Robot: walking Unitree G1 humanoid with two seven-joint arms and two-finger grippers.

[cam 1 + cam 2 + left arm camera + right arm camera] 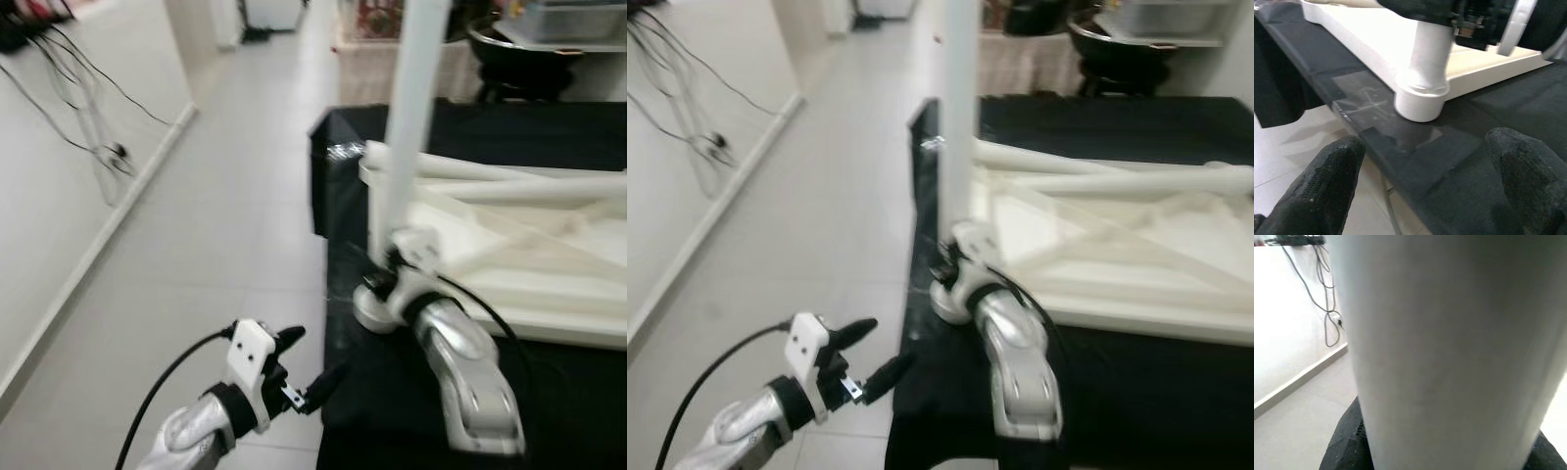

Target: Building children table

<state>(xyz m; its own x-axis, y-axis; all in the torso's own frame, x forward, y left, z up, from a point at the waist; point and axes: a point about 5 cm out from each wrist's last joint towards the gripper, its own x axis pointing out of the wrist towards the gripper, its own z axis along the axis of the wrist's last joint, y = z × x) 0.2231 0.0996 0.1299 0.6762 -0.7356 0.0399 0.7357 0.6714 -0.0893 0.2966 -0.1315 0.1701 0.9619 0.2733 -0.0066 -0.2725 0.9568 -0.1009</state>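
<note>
Left eye view shows my right hand [392,262] closed around the upright white plastic table leg [411,127] at the overturned white tabletop [549,284] corner, my left hand [299,367] open and empty; other legs seem still loose.

White table leg [411,117], black cloth [549,137]

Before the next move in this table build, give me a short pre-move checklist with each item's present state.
1. Right claw wrapped around the upright white cylindrical table leg: ok.
2. Leg's round foot at the corner of the upside-down white tabletop: ok.
3. Leg fully seated in its socket: cannot tell.
4. Left claw open, free, beside the black-covered work surface: ok.
5. Spare white leg lying across the tabletop, apart from both claws: ok.
</note>
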